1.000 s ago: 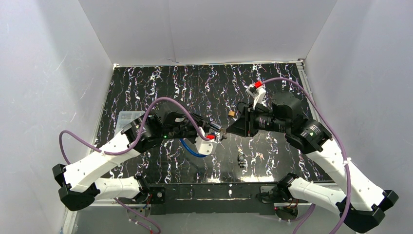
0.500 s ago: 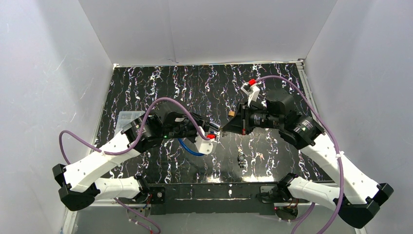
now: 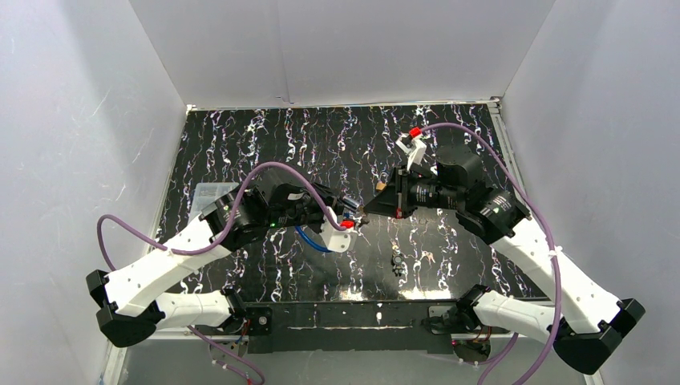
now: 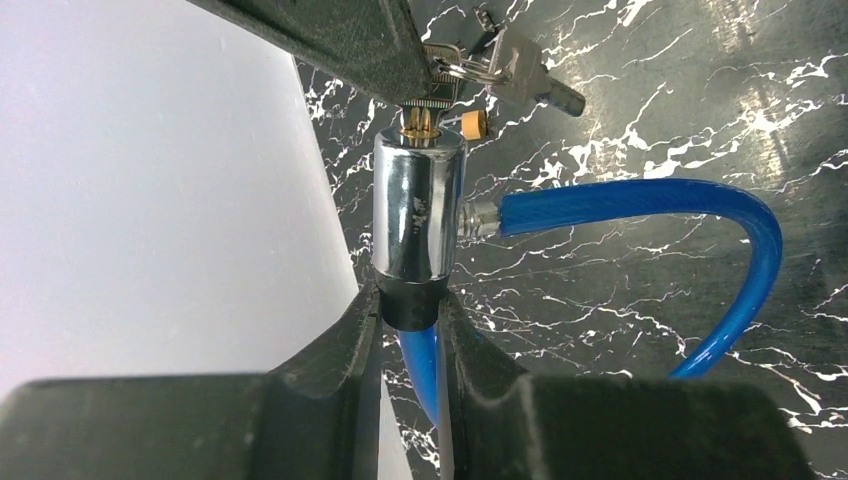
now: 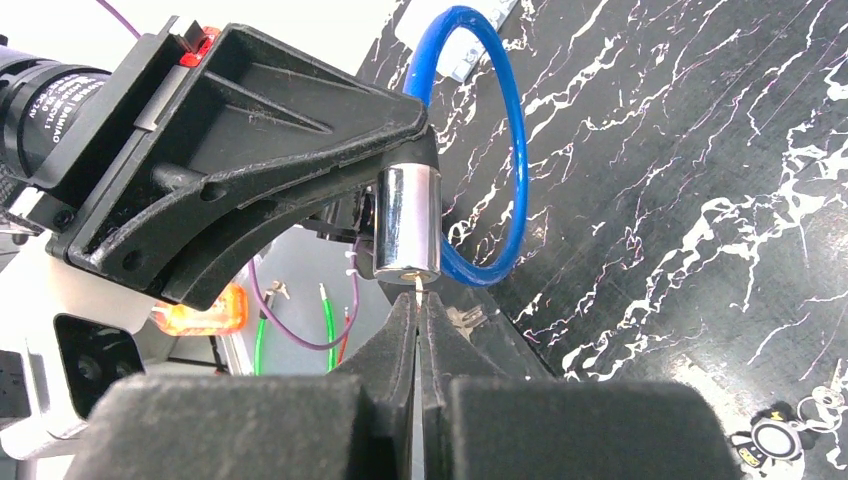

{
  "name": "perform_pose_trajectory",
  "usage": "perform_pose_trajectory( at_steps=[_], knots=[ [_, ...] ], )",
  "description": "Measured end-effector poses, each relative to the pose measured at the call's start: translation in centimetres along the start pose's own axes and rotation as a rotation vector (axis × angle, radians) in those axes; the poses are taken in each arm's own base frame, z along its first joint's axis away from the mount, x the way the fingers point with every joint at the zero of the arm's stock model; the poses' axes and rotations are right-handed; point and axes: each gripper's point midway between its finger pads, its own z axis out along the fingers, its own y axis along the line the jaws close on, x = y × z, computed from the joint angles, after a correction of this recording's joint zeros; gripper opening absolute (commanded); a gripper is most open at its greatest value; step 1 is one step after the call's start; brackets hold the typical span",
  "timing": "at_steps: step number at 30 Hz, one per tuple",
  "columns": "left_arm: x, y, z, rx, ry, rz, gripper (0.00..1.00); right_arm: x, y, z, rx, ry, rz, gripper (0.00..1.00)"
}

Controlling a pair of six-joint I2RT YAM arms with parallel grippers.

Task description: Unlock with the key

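Chrome caught the light at the middle of my left wrist view: the lock barrel [image 4: 418,215] stood upright there, its black lower end pinched in my left claw [image 4: 410,318], held up off the bench [image 4: 700,90]. The blue cable [image 4: 640,200] looped out from its side toward the right of the frame. My right claw [image 5: 417,308] was pressed together on the key [image 5: 417,287], whose brass blade met the keyhole in the barrel's end face. How deep it sat I could not tell. A spare key [image 4: 530,78] dangled from the ring near the top of that left wrist frame.

To my judgement the step in hand was the turn. Doing it well meant twisting my right wrist about the line of the blade, not off to one side, so the thin brass would neither bend nor slip from my grip. The left claw needed a firm hold so the barrel would not spin along with the key. If the blade was not fully home, a gentle push straight in should come first, then the turn.
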Motion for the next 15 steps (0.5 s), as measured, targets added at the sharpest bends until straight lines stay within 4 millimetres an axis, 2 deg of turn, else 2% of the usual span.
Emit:
perform_pose_trajectory(
  at_steps=[4,6,11,15],
  knots=[
    [0.1,0.2,0.0,-0.005,0.009,0.019,0.00,0.0,-0.2,0.1,0.002,0.001,0.019,0.32],
    [-0.1,0.5,0.1,-0.018,0.000,0.022,0.00,-0.1,-0.4,0.2,0.007,0.000,0.019,0.39],
    [-0.4,1.0,0.1,-0.041,-0.011,-0.002,0.00,-0.2,-1.1,-0.4,0.050,-0.005,0.003,0.42],
    [-0.4,0.6,0.0,-0.032,-0.009,-0.067,0.00,-1.1,-0.3,-1.5,0.054,-0.043,-0.043,0.43]
  ],
)
